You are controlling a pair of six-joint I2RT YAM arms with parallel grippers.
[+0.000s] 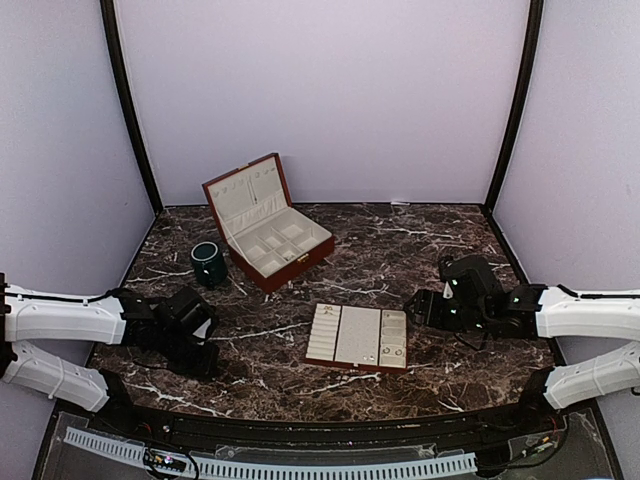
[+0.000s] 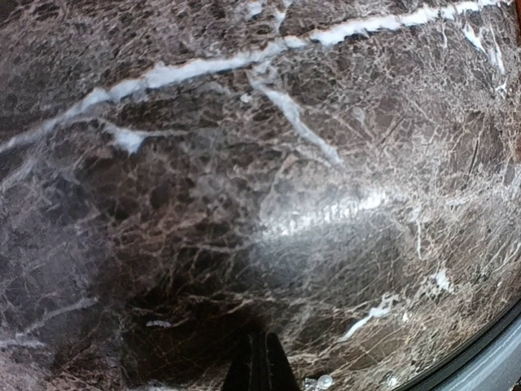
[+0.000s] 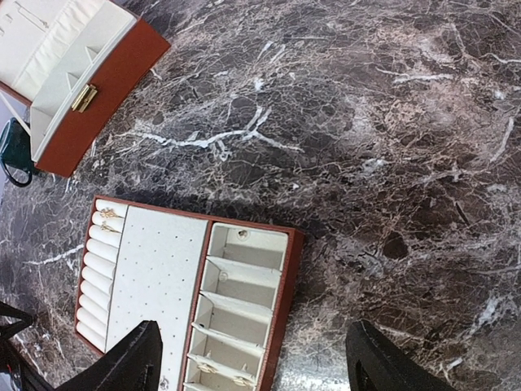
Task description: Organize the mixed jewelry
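Note:
A tiny pale round piece of the mixed jewelry [image 2: 324,380] lies on the marble just right of my left gripper [image 2: 260,337], which is shut with nothing visible between its dark fingers. From above, that left gripper [image 1: 200,356] sits low over the table's front left. My right gripper [image 3: 254,342] hangs open and wide over the right end of the flat cream-lined tray [image 3: 293,269]. In the tray, a small ring [image 3: 242,235] rests in the top compartment, gold pieces [image 3: 107,213] sit on the rolls, and more lie in the lower compartments [image 3: 220,375].
The tray [image 1: 355,335] lies at the table's centre front. An open red-brown wooden box [image 1: 268,222] stands at the back left, with a dark green cup [image 1: 209,262] beside it. The table's near edge [image 2: 488,358] runs close to the left gripper.

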